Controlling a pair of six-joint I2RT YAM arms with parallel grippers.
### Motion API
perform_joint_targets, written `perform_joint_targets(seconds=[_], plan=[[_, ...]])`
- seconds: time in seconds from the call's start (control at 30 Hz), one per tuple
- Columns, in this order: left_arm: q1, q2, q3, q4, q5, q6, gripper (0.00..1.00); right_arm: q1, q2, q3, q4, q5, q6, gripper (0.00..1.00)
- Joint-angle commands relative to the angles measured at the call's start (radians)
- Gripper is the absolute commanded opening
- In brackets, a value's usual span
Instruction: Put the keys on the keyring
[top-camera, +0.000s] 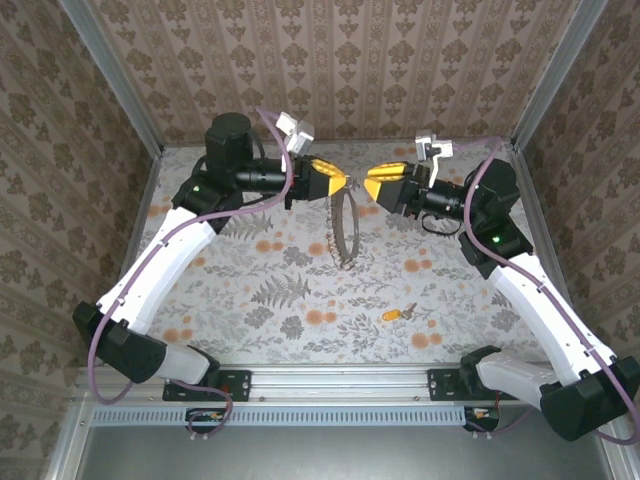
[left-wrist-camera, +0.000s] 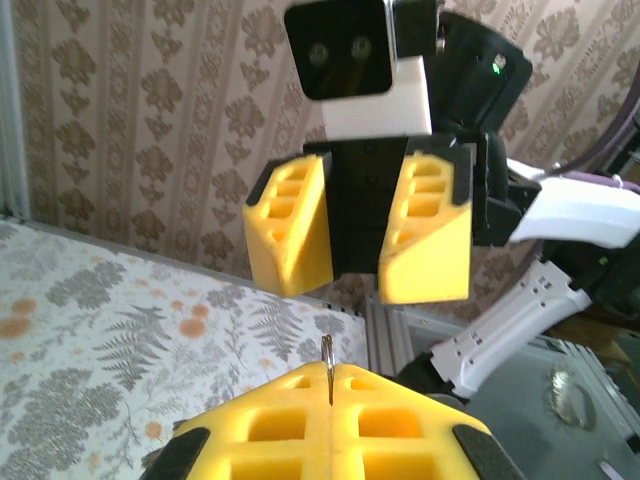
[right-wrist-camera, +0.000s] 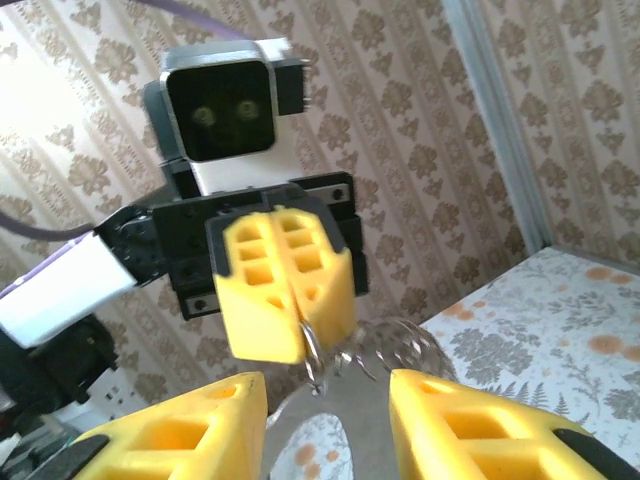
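Keyring (top-camera: 344, 232) hangs as a thin loop from the left gripper (top-camera: 341, 183), whose yellow fingers are pressed tight on its top, above the table's centre. The right gripper (top-camera: 372, 187) faces it from 3 o'clock, jaws parted and holding nothing. The orange-headed key (top-camera: 398, 313) lies on the floral cloth (top-camera: 260, 290) toward 5 o'clock. Brown patterned wallpaper (top-camera: 330, 60) lines three sides, with metal posts (top-camera: 110, 70) at the corners.

Thin silvery chain keyring (right-wrist-camera: 380, 345) blurs beneath the yellow-padded left claw (right-wrist-camera: 298, 325). Tiny orange-headed key (top-camera: 397, 313): blade detail too small to tell.
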Motion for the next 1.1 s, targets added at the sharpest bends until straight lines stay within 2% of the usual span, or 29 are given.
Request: perform_joint_targets(seconds=[0.0, 0.2, 0.7, 0.83, 0.97, 1.07], plan=[[0.011, 0.011, 0.044, -0.117, 0.090, 0.101, 0.00, -0.002, 0.022, 0.045, -0.038, -0.102, -0.037, 0.39], [0.014, 0.022, 0.042, -0.121, 0.117, 0.108, 0.00, 0.014, 0.048, 0.060, -0.047, -0.124, -0.044, 0.38], [0.014, 0.041, 0.064, -0.130, 0.134, 0.112, 0.00, 0.063, 0.080, 0.076, -0.116, -0.128, -0.097, 0.29], [0.014, 0.044, 0.069, -0.131, 0.137, 0.110, 0.00, 0.069, 0.090, 0.082, -0.126, -0.129, -0.103, 0.20], [0.014, 0.051, 0.079, -0.131, 0.138, 0.108, 0.00, 0.075, 0.100, 0.091, -0.137, -0.129, -0.113, 0.02], [0.012, 0.052, 0.084, -0.121, 0.106, 0.085, 0.00, 0.074, 0.097, 0.087, -0.135, -0.108, -0.124, 0.00]])
